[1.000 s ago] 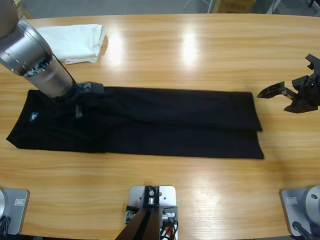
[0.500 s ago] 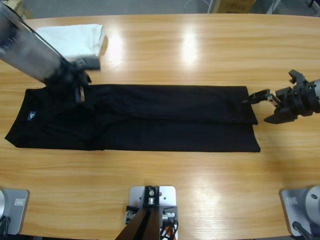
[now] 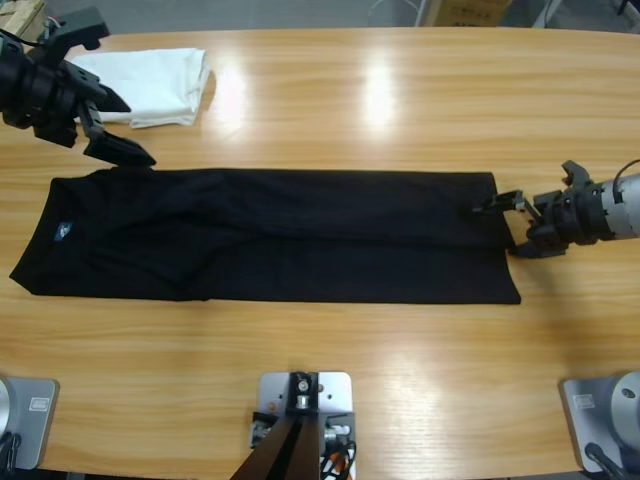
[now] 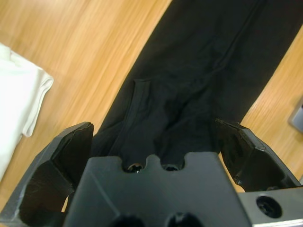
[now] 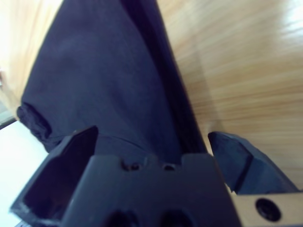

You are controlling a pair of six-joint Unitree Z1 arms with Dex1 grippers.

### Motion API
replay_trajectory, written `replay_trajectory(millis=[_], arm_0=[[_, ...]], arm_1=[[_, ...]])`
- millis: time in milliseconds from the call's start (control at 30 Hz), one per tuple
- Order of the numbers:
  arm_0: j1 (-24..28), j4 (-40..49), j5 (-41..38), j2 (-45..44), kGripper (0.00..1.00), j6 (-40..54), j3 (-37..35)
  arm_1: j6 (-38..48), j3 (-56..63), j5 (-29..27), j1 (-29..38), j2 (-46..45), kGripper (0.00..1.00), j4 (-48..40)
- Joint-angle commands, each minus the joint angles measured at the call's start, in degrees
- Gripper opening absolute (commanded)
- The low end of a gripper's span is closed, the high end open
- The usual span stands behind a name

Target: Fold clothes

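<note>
Left gripper [image 3: 112, 128]: spread wide, empty, upper left, beside the trousers' waist end.
Right gripper [image 3: 508, 226]: agape, straddling trousers' right edge, arm entering mid-right.

L pincer [image 3: 100, 120] & R pincer [image 3: 508, 226] both w/ jaws spread, only R low.

The left black two-jaw gripper [image 3: 105, 125] has chunky, pointed black jaws with rough, scuffed edges; its flat black body shows two small screw holes near the top; the right black two-jaw gripper [image 3: 508, 225] looks the same, joined to a round silver-grey metal wrist [image 3: 625, 205]
</note>
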Motion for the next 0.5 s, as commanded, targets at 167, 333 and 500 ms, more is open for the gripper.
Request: replay_trajectory(millis=[167, 333, 500], arm_0=[[1.8, 0.8, 0.2, -3.1, 1.000, -2.4, 4.5], [2.7, 0.8, 0.2, -3.1, 1.000, -2.3, 4.9], [3.3, 0.7, 0.2, -3.4, 1.000, -2.3, 5.7]], arm_1=[[-0.1, 4.5, 6.1, -1.6, 7.6, 0.669, -6.5], [-0.9, 5.1, 7.2, -1.6, 8.6, 0.619, -8.7], [-3.2, 6.4, 9.2, -1.6, 11.0, 0.413, -13.3]])
